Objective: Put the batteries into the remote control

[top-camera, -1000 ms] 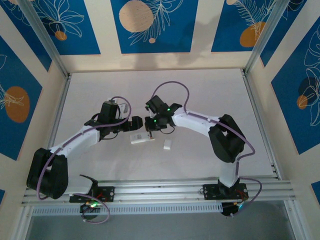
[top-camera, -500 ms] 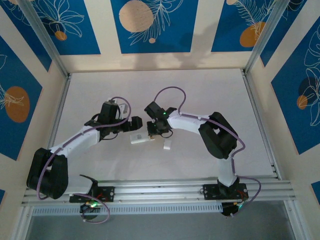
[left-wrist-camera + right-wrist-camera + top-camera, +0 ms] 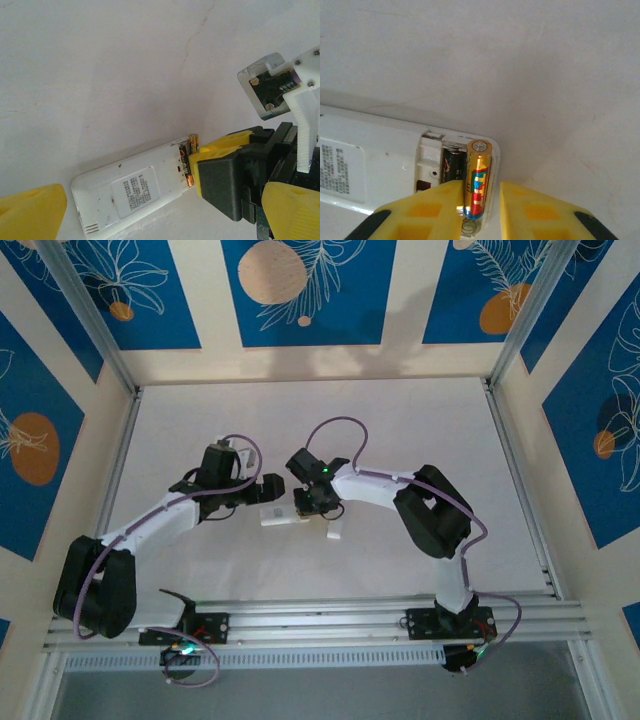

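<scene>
The white remote (image 3: 278, 517) lies back up at mid-table, its battery bay open at the right end. In the right wrist view a dark battery (image 3: 451, 167) sits in the bay's left slot. A gold battery (image 3: 477, 180) lies in the right slot with its lower end against a spring. My right gripper (image 3: 481, 210) straddles the gold battery, slightly open. Its left finger touches the battery and a sliver of gap shows at the right finger. In the left wrist view both batteries (image 3: 189, 155) show at the end of the remote (image 3: 130, 190). My left gripper (image 3: 160, 220) is wide open above the table.
A small white battery cover (image 3: 334, 531) lies on the table just right of the remote. Both arms meet over the middle of the white table (image 3: 420, 430), and a metal rail (image 3: 320, 615) runs along its near edge.
My right arm has folded in, and its gripper has moved slightly nearer and down onto the remote's right end. The left arm and the remote have stayed put.
</scene>
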You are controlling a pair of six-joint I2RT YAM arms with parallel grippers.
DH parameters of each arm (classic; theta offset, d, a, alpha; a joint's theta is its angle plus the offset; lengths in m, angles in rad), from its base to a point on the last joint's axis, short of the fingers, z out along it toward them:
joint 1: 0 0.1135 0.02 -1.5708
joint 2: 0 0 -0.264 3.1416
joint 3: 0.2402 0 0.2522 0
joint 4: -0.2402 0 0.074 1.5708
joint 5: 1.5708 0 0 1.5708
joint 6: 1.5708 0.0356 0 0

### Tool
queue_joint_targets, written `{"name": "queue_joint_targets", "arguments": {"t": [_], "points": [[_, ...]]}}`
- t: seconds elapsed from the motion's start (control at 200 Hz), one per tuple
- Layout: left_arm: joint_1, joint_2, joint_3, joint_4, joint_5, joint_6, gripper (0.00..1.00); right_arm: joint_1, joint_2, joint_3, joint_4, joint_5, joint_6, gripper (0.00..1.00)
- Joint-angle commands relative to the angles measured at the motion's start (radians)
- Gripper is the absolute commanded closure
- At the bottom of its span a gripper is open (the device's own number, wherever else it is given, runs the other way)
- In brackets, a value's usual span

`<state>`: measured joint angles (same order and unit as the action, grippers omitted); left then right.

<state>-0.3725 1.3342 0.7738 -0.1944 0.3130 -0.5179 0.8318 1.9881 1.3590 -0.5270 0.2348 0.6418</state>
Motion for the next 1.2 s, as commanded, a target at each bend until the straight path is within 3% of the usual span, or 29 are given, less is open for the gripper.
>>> {"name": "queue_joint_targets", "arguments": {"t": [0.0, 0.215, 0.565, 0.9, 1.195], "points": [[0.002, 0.004, -0.006, 0.009, 0.007, -0.007, 0.0, 0.006, -0.018, 0.022, -0.062, -0.045, 0.02, 0.72], [0.0, 0.07, 0.006, -0.012, 0.046, 0.005, 0.02, -0.027, -0.044, 0.061, -0.069, -0.061, 0.021, 0.7], [-0.01, 0.232, 0.057, -0.066, 0.015, 0.042, 0.12, -0.055, 0.0, 0.084, -0.075, -0.064, 0.018, 0.72], [-0.017, 0.322, 0.053, -0.042, 0.05, 0.018, 0.33, -0.049, 0.015, 0.078, -0.061, -0.104, 0.027, 0.76], [-0.02, 0.332, 0.055, -0.051, 0.042, 0.01, 0.41, -0.034, 0.043, 0.076, -0.079, -0.121, 0.059, 0.84]]}}
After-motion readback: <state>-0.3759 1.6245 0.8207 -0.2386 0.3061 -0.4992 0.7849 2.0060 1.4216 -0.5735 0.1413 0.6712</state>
